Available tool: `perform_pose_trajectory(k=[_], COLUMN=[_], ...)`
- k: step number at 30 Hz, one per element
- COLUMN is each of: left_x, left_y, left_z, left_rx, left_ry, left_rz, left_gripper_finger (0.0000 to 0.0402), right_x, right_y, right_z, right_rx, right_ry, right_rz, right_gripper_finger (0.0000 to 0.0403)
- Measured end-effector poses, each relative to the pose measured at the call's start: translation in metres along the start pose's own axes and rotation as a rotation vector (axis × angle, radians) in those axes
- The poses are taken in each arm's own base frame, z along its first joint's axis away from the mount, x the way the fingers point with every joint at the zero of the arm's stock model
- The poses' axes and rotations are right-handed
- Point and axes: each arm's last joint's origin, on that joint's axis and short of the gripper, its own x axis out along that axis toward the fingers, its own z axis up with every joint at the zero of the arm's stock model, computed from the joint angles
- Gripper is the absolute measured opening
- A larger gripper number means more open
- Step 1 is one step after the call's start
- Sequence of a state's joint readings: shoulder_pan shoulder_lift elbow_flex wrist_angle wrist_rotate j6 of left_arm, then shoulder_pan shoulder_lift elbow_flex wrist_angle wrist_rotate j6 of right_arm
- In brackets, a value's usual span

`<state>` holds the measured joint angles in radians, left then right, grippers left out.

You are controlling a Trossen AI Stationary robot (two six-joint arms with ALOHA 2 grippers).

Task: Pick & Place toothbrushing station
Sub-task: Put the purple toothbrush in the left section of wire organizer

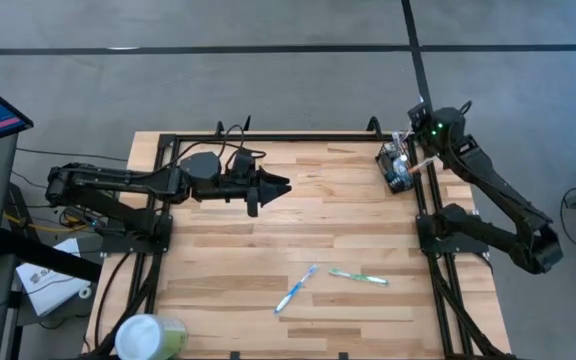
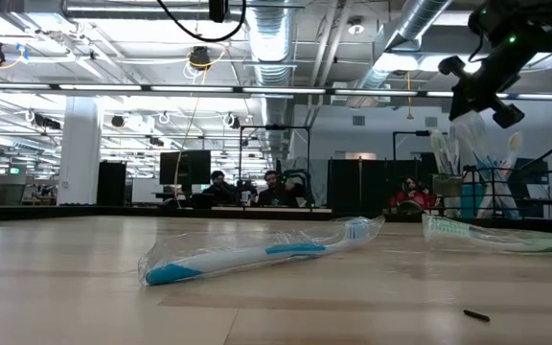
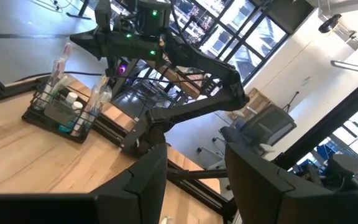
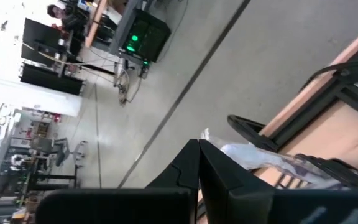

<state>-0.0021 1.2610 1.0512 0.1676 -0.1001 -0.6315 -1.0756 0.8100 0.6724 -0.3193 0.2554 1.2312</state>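
Note:
The toothbrushing station (image 1: pixel 397 167), a small black wire holder with several wrapped toothbrushes standing in it, sits at the table's far right corner; the left wrist view also shows the holder (image 3: pixel 59 111). My right gripper (image 1: pixel 418 112) hangs shut just above it, pointing toward the far edge, with nothing between its fingers (image 4: pixel 199 163). My left gripper (image 1: pixel 282 185) is held level above the table's middle left. It is open and empty, and its fingers (image 3: pixel 143 175) point toward the holder. A blue toothbrush (image 1: pixel 296 288) and a green toothbrush (image 1: pixel 358 277) lie flat on the table near its front.
A pale-green cup with a white lid (image 1: pixel 151 337) stands at the near left corner. Black frame rails (image 1: pixel 430 205) run along the table's edges. Bare wood (image 1: pixel 268 235) lies between the arms. People sit at desks in the room far behind the table (image 2: pixel 247 189).

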Motion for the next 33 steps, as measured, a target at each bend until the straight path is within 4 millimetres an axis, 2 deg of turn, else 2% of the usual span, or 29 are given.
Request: perform_pose_trajectory(k=[5,13,18,26,33], left_x=[0.000,0.000,0.000,0.000,-0.001], left_y=[0.000,-0.003,-0.004,-0.004,-0.006], left_z=[0.000,-0.001,-0.001,-0.001,-0.002], left_rx=[0.000,0.002,0.002,-0.001,-0.002], left_ry=[-0.002,0.000,-0.001,-0.005,-0.006], left_rz=[-0.002,-0.014,-0.017,-0.020,-0.028], left_gripper_finger=[0.0158,0.0158,0.0158,0.0158,0.0158], right_x=[0.003,0.003,0.003,-0.004,-0.015], right_y=[-0.005,-0.003,-0.011,0.004,-0.001], right_z=[-0.003,-0.001,-0.002,-0.001,-0.001], right_rx=[-0.016,-0.037,-0.082,-0.079,-0.027], right_ry=[0.024,0.017,0.036,0.009,-0.010], right_rz=[-0.057,-0.033,-0.112,0.048,0.013], right_gripper_finger=[0.0000,0.0000,0.0000,0.0000,0.0000])
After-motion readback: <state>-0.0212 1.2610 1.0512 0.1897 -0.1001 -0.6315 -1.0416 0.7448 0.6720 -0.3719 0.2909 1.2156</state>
